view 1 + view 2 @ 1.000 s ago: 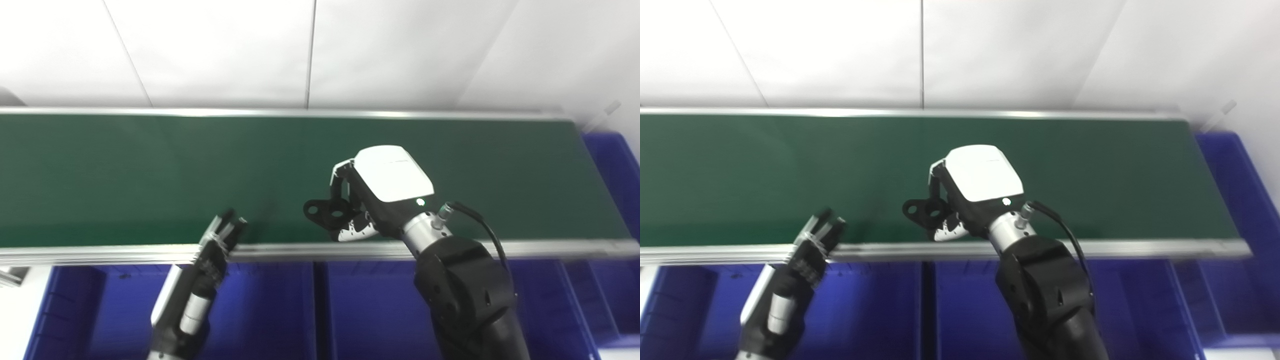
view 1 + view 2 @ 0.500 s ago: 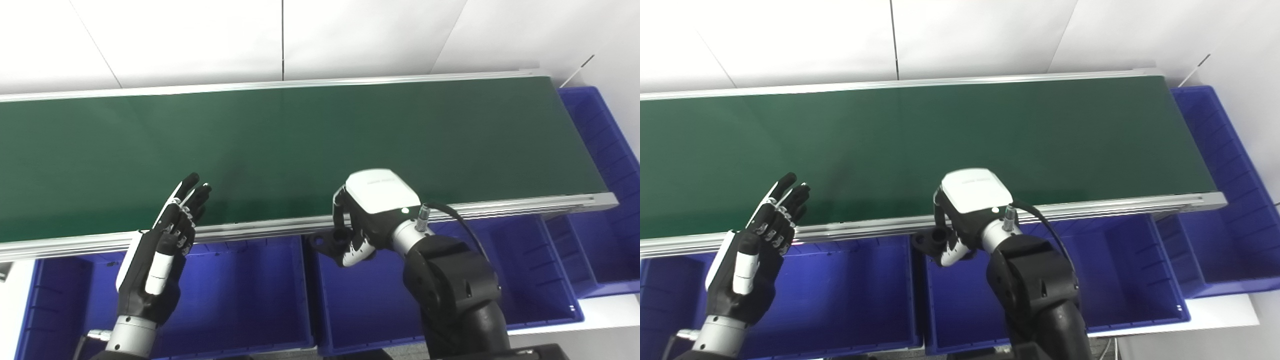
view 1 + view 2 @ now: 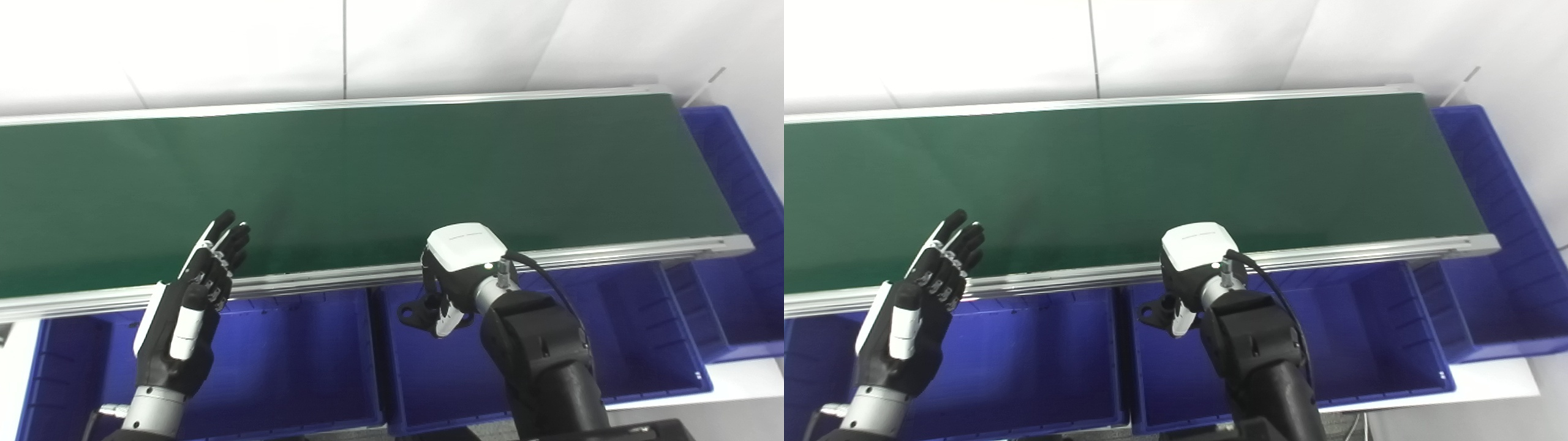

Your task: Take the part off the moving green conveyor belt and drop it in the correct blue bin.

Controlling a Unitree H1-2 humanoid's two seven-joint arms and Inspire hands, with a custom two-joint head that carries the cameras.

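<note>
Left eye view: the right hand (image 3: 456, 278) is closed around the black part (image 3: 418, 313), holding it over the middle blue bin (image 3: 643, 361), just on the near side of the green conveyor belt (image 3: 367, 177). The left hand (image 3: 184, 312) holds nothing, fingers straight and slightly spread, over the belt's near rail (image 3: 318, 280).

Right eye view: the part (image 3: 1151, 313) hangs over that same middle bin (image 3: 1372, 355), still gripped; the left hand (image 3: 915, 306) stands empty above the left bin (image 3: 1029, 361).
</note>
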